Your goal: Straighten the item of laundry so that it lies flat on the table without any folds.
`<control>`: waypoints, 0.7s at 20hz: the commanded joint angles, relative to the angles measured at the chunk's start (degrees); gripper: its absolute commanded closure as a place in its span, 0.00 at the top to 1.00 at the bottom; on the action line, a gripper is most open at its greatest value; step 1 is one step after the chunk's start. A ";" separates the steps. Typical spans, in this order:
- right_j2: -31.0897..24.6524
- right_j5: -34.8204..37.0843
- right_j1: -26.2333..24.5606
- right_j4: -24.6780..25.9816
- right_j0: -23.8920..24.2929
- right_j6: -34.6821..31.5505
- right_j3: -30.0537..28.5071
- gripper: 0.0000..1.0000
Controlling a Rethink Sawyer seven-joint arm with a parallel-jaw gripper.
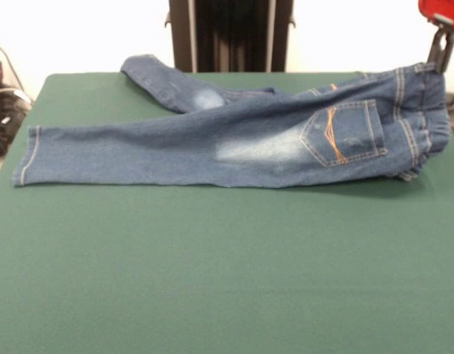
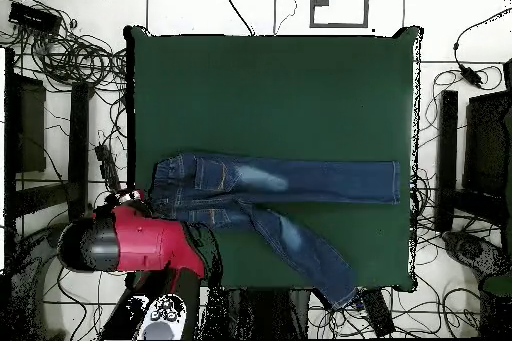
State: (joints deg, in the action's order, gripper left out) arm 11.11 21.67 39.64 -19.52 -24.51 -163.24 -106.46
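The small blue denim jeans (image 1: 234, 140) lie across the far half of the green table (image 1: 227, 265), back side up. Two orange-stitched pockets show. One leg stretches left to its hem. The other leg angles toward the far edge, and part of it is hidden behind the first. The waistband (image 1: 422, 118) at the right end looks bunched and slightly raised. My gripper (image 1: 438, 63) hangs at the top right, right at the waistband's upper corner. In the overhead view the jeans (image 2: 270, 187) lie left to right, and the red arm (image 2: 135, 242) sits by the waist end.
The robot's dark pedestal (image 1: 228, 33) stands behind the table's far edge. Cables and dark stands (image 2: 60, 67) surround the table on the floor. The table's near half in the front view is bare green cloth.
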 commanded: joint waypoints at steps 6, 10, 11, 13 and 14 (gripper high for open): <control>-10.52 -3.47 -2.69 -1.02 1.89 -3.13 0.14 0.00; -10.51 -3.43 -4.09 -2.92 -0.93 -6.77 2.41 0.00; -10.72 -3.55 -4.38 -3.33 -1.19 -7.25 2.73 0.00; -11.58 -3.67 -4.76 -4.23 -1.66 -7.94 3.28 0.00; -12.05 -3.67 -4.60 -4.73 -1.83 -8.31 3.19 0.00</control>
State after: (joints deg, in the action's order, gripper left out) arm 9.19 21.32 38.46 -19.72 -23.33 -163.24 -105.84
